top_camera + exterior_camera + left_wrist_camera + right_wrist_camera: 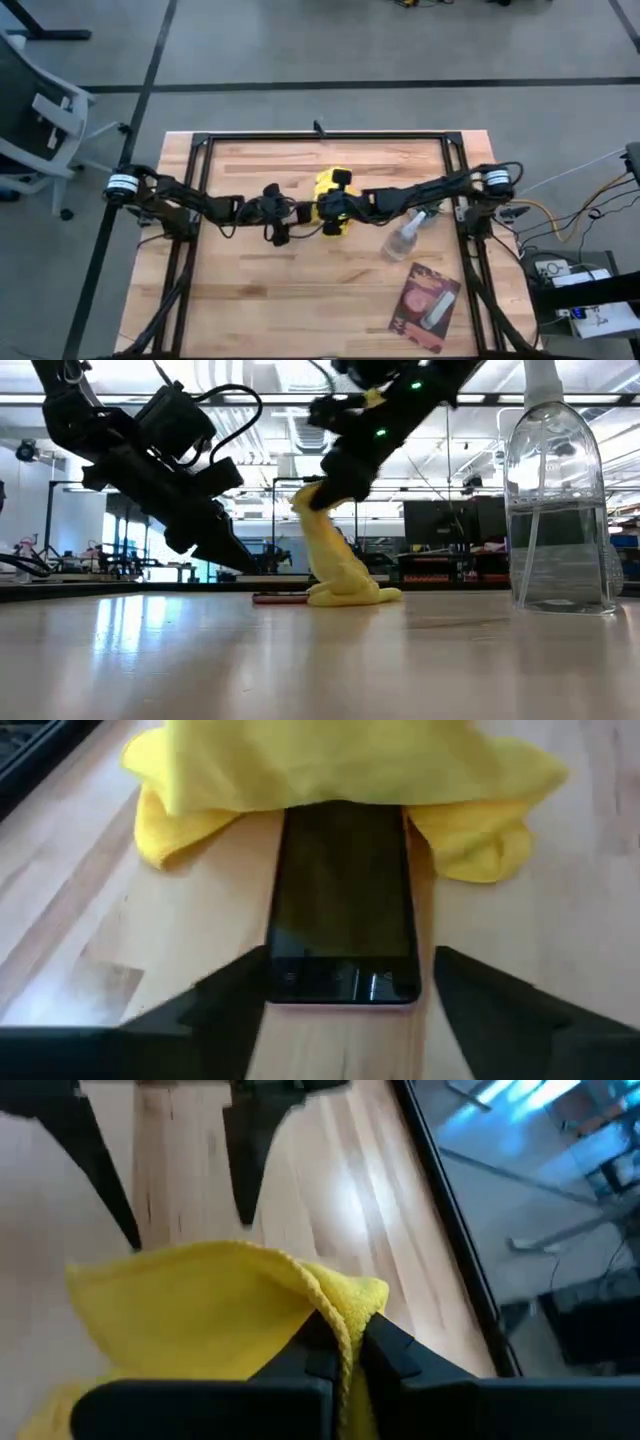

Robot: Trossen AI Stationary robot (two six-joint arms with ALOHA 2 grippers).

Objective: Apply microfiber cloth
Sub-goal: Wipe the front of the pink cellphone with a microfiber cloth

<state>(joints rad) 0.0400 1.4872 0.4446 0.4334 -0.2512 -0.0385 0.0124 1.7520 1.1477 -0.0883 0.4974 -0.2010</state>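
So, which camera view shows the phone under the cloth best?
The left wrist view: the phone lies flat between the open left jaws, dark screen up, its far end covered by the microfiber cloth. The low view shows only a thin edge. The high view and right wrist view hide it behind the arms and cloth.

- The far end of the dark phone (345, 910) lies hidden under the microfiber cloth (330, 770)
- In the left wrist view the cloth's upper part runs off the picture's edge
- In the high view the right gripper (335, 205) covers most of the cloth
- The spray bottle (555, 490) is cut off at the top in the low view
- Print on the pink-and-dark packet (425, 305) is too small to read
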